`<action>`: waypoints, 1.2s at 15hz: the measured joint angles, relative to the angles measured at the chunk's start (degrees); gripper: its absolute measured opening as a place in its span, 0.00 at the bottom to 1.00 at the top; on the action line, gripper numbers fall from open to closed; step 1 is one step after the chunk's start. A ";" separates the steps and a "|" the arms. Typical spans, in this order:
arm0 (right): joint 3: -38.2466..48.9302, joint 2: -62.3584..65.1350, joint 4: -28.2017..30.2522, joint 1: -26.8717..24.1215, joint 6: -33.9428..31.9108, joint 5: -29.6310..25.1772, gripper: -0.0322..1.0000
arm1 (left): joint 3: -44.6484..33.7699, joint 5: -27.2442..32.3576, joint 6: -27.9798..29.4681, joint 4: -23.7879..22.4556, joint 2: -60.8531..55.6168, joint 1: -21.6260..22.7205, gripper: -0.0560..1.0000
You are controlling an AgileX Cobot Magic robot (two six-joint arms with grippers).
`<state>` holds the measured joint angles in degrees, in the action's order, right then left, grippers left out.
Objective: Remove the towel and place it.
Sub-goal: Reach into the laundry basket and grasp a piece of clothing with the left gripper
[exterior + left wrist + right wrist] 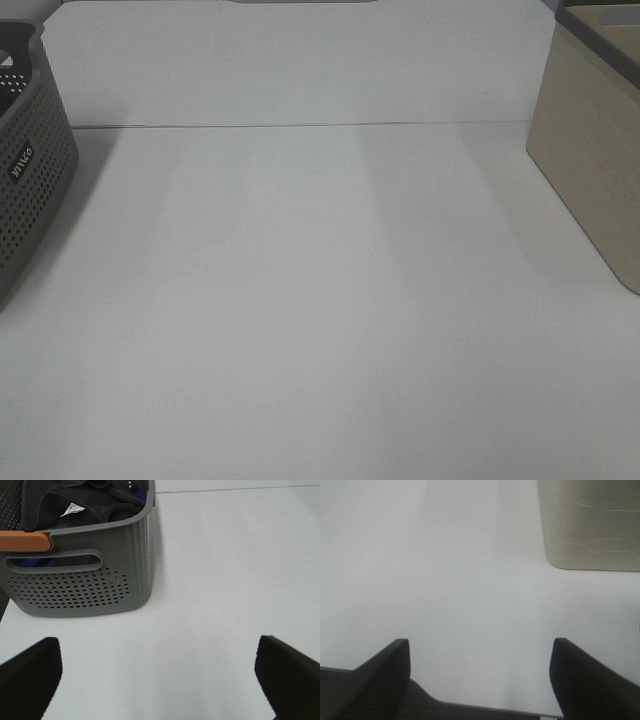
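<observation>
The dark towel (85, 502) lies bunched inside the grey perforated basket (85, 587), a small white label showing on it. Something blue shows through the basket's handle slot. In the exterior high view only the basket's side (30, 190) shows at the left edge, and neither arm appears there. My left gripper (157, 672) is open, its two black fingers wide apart over bare white table, a short way in front of the basket and apart from it. My right gripper (480, 675) is open too, with nothing between its fingers, over the table near the beige container.
A beige box-like container (590, 150) stands at the right edge of the table, seen also as the beige container (592, 525) in the right wrist view. An orange-brown handle (25, 541) lies across the basket's rim. A white wall backs the white table (320, 300).
</observation>
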<state>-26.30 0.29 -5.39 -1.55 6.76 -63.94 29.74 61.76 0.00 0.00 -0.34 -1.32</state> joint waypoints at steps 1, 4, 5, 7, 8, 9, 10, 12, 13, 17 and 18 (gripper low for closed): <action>0.00 0.00 0.00 0.00 0.00 0.00 0.77 | 0.00 0.00 0.00 0.00 0.00 0.00 0.99; 0.00 0.00 0.00 0.00 0.00 0.00 0.77 | 0.00 0.00 0.00 0.00 0.00 0.00 0.99; 0.00 0.00 0.00 0.00 0.00 0.00 0.77 | 0.00 0.00 0.00 0.00 0.00 0.00 0.99; 0.00 0.00 0.00 0.00 0.00 0.00 0.77 | 0.00 0.00 0.00 0.00 0.00 0.00 0.99; 0.00 0.00 0.00 0.00 0.00 0.00 0.77 | 0.00 0.00 0.00 0.00 0.00 0.00 0.99; 0.00 0.00 0.00 0.00 0.00 0.00 0.77 | 0.00 0.00 0.00 0.00 0.00 0.00 0.99; 0.00 0.00 0.00 0.00 0.00 0.00 0.77 | 0.00 0.00 0.00 0.00 0.00 0.00 0.99; 0.00 0.00 0.00 0.00 0.00 0.00 0.77 | 0.40 0.46 -2.92 -0.57 0.74 0.00 0.99; 0.00 0.00 0.00 0.00 0.00 0.00 0.77 | 2.12 2.01 -6.65 -0.63 3.15 0.00 0.99; 0.00 0.00 0.00 0.00 0.00 0.00 0.77 | 13.87 7.91 -20.91 -4.41 20.23 0.00 0.99; 0.00 0.00 0.00 0.00 0.00 0.00 0.77 | 17.36 7.91 -24.64 -5.56 25.78 0.00 0.99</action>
<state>-26.30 0.29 -5.39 -1.55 6.76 -63.94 47.10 69.67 -24.64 -5.56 25.44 -1.32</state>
